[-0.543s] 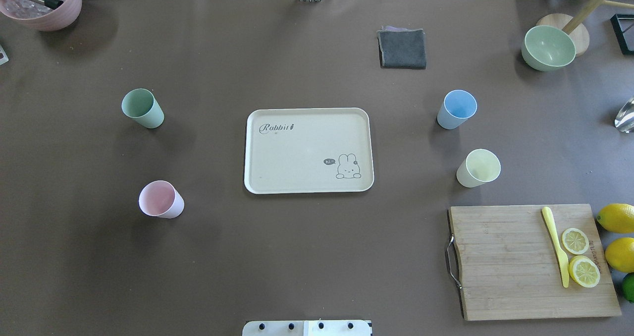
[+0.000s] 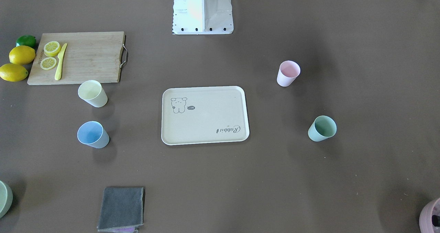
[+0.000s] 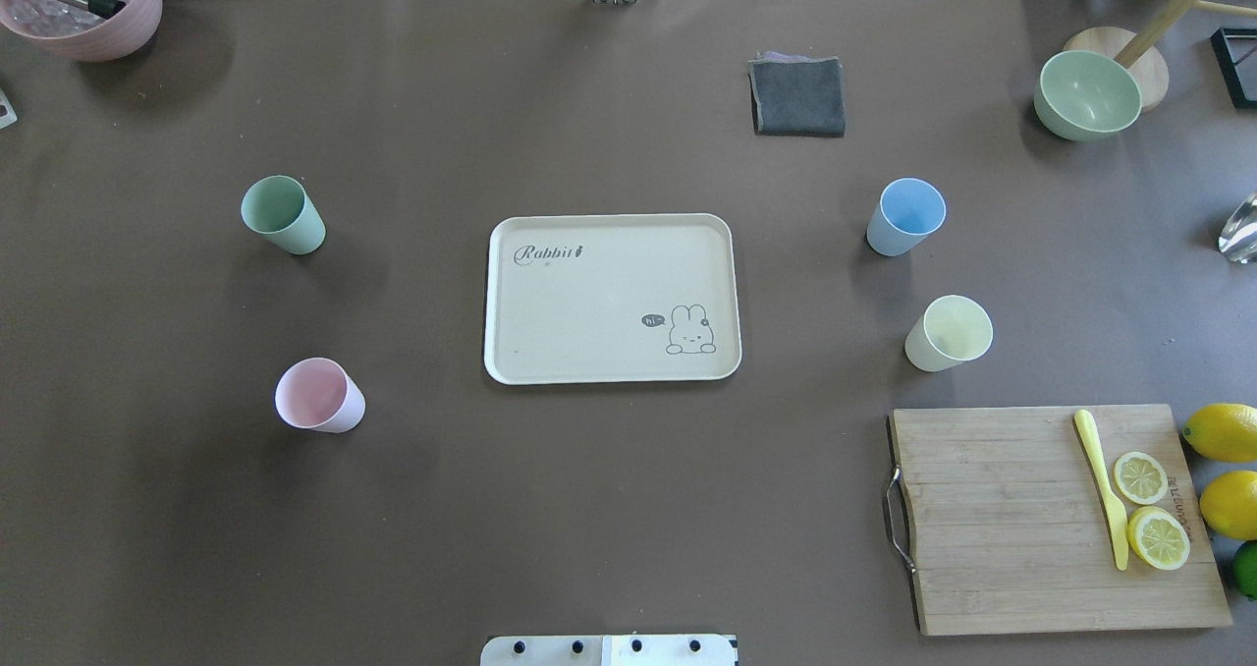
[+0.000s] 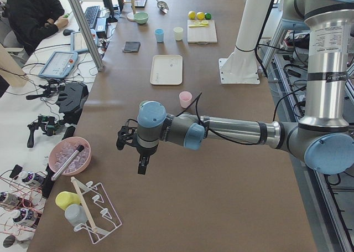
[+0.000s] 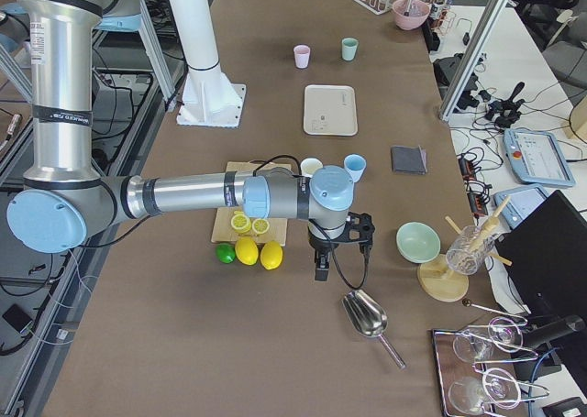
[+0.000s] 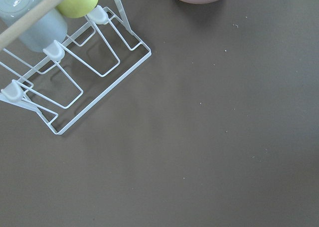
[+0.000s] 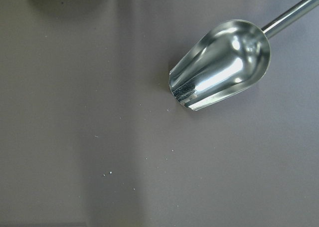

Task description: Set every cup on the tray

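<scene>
You look down on a big brown table (image 3: 628,509). The robot's two long arms reach out over its two ends. The left arm (image 4: 238,131) holds the left gripper (image 4: 142,166) over bare table, near a white wire rack (image 6: 75,82). The right arm (image 5: 183,195) holds the right gripper (image 5: 321,268) over bare table, near a shiny metal scoop (image 7: 219,65). Both grippers point down. They show only from the side, so you cannot tell if their fingers are apart or together.

A wooden cutting board (image 3: 1002,519) lies on the robot's right side.

The cream tray (image 3: 589,303) lies flat in the middle of the table. It has a little rabbit drawn on it. No cup is on it.

All four cups stand upright on the table, well apart from the tray. The mint green cup (image 3: 283,214) and the pink cup (image 3: 319,396) stand on the robot's left side of the tray. The light blue cup (image 3: 905,216) and the pale yellow cup (image 3: 948,333) stand on its right side. The pale yellow cup is near the cutting board.
</scene>
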Motion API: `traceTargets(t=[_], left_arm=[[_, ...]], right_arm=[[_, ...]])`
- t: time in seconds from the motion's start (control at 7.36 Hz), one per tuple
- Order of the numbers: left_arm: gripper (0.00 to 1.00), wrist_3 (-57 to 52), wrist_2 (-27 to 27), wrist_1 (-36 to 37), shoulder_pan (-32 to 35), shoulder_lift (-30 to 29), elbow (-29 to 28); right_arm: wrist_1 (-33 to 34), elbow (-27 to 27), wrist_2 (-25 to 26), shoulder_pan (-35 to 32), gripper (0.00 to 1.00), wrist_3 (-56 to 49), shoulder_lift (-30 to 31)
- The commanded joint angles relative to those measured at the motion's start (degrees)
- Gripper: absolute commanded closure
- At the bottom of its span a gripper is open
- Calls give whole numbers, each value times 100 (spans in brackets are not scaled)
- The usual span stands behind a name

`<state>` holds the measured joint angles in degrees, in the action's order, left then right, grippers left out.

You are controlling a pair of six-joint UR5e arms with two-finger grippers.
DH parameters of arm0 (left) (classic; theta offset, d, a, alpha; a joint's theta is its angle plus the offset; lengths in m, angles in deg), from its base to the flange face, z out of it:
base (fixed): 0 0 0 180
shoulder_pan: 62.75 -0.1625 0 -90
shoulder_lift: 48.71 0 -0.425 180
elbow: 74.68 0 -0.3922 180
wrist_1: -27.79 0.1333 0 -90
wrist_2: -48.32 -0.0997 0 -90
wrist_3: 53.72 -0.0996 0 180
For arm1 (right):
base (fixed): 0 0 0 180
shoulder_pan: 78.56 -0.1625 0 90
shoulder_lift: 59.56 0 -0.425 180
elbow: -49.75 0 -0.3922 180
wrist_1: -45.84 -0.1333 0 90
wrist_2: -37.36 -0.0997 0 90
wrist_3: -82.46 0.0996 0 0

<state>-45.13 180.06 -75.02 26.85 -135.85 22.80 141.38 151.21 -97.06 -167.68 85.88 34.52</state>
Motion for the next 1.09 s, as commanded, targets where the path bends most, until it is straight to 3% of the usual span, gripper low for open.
traceTargets(t=[0.0,0.95], left_arm=[[2,11,1,-3,-4,22,8],[2,11,-8,-11,-13,22,-54]], right_arm=[[0,31,-32,0,0,1,-4],[0,75,-32,0,0,1,-39]])
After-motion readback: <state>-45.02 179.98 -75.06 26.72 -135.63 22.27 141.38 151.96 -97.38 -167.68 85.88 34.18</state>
